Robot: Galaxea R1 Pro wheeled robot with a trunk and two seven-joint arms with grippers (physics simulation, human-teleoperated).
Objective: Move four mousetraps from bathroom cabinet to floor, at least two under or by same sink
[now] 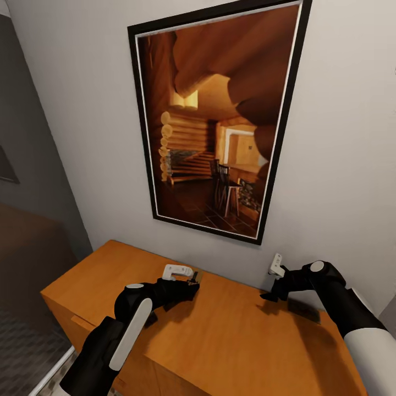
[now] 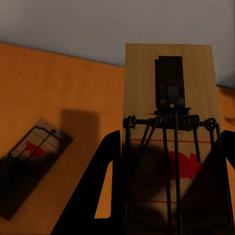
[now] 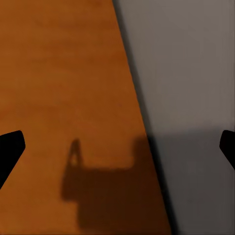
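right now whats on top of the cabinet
On the cabinet top, one mousetrap lies flat, and another mousetrap sits between the left claw fingers. A dark flat shape by the right arm may be a third. The arms cover part of the top.

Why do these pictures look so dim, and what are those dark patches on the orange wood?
Head view: arm shadows darken the cabinet. Left wrist view: the fingers shade the near mousetrap. Right wrist view: a blocky, soft-edged shadow crosses wood and wall.
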